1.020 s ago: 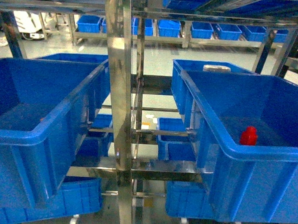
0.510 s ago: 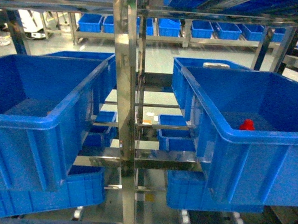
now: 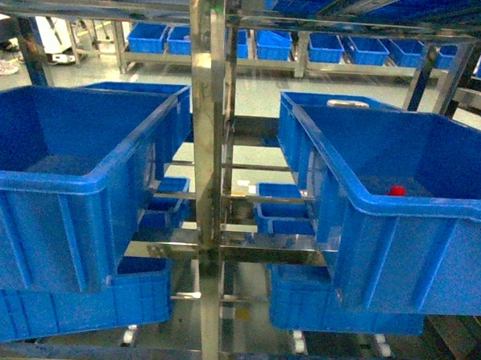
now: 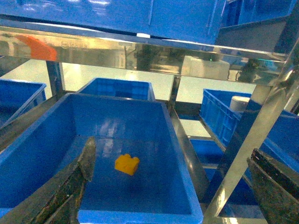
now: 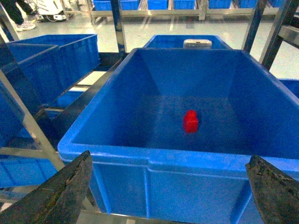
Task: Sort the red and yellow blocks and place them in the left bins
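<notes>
Dark, scuffed end effector fingers (image 5: 60, 196), worn grey-brown surfaces, tapered tips

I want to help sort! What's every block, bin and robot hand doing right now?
Yellow block: lying in left bin.
Red block: upright in right bin, not picked.
Left gripper: open, empty.
Right gripper: open, empty, over right bin's near rim.

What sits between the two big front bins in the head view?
A vertical steel rack post stands between the left bin and the right bin, with smaller blue bins behind, in the head view.
</notes>
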